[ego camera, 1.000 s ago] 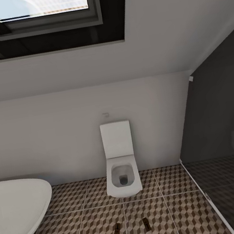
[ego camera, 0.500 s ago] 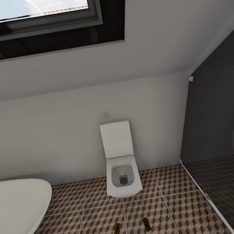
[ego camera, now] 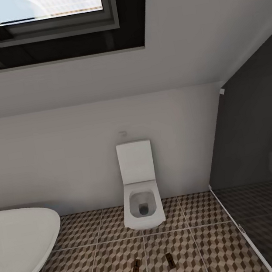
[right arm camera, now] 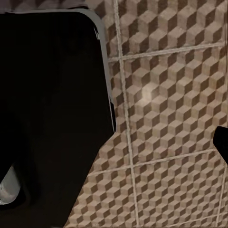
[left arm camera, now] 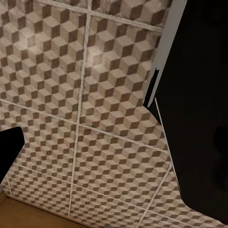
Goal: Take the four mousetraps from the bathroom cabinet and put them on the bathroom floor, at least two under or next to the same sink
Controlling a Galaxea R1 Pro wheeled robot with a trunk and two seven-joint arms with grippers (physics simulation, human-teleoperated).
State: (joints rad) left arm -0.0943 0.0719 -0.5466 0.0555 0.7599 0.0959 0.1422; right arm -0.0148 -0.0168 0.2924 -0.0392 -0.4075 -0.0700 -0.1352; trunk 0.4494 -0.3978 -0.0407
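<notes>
Two mousetraps (ego camera: 136,267) (ego camera: 169,260) lie on the bathroom floor (ego camera: 109,264) just before the toilet (ego camera: 141,197), long axes pointing toward it — no sink is near. Whether either gripper is open or closed, I cannot tell.

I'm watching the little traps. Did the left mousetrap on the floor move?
No. The left mousetrap lies in the same spot in front of the toilet, beside the same grout line, as before.

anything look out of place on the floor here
Two small brown mousetraps lie loose on the patterned bathroom floor in front of the toilet, side by side but apart. Nothing looks spilled or broken.
</notes>
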